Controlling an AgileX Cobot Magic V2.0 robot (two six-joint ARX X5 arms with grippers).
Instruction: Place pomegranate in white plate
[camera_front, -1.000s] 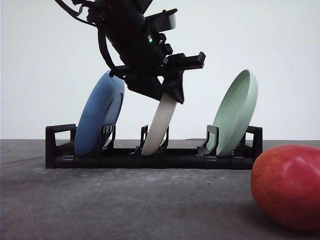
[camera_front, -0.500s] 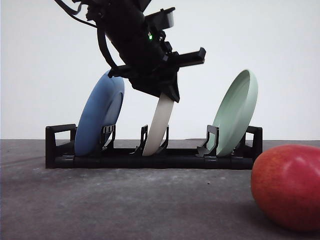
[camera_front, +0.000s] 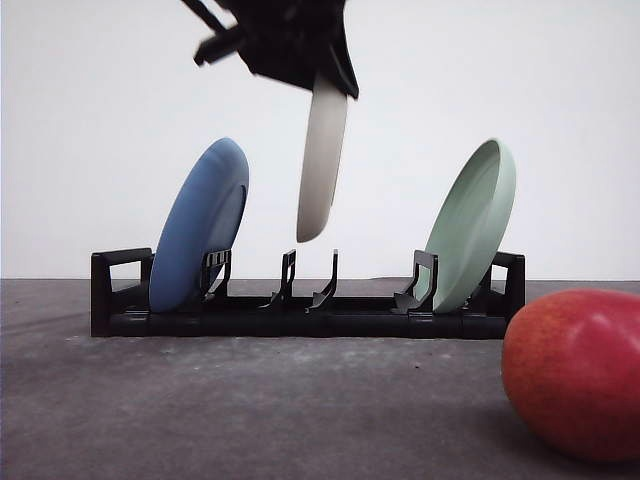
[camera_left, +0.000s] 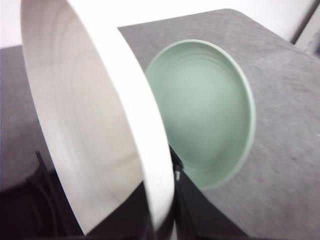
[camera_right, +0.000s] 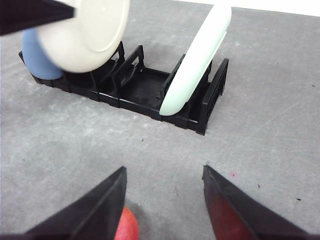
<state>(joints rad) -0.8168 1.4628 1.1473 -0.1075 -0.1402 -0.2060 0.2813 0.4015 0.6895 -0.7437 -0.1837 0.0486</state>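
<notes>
White plate (camera_front: 322, 160): now lifted clear of the black rack (camera_front: 300, 300), hanging edge-on above its vacated middle slot, clamped at the rim by the left gripper (camera_front: 300, 50), which is cut off at frame top. It still must be laid flat on the bench (camera_front: 250, 400). Pomegranate (camera_front: 575, 370): on bench near right, partly cropped, below the wide-spread right gripper (camera_right: 165, 185).

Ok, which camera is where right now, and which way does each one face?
Front view: low at table height, facing the rack; left gripper holds the white plate above it.
Left wrist: looks along the white plate at the green plate.
Right wrist: above the table, open right gripper over the pomegranate.
All share both plates.
</notes>
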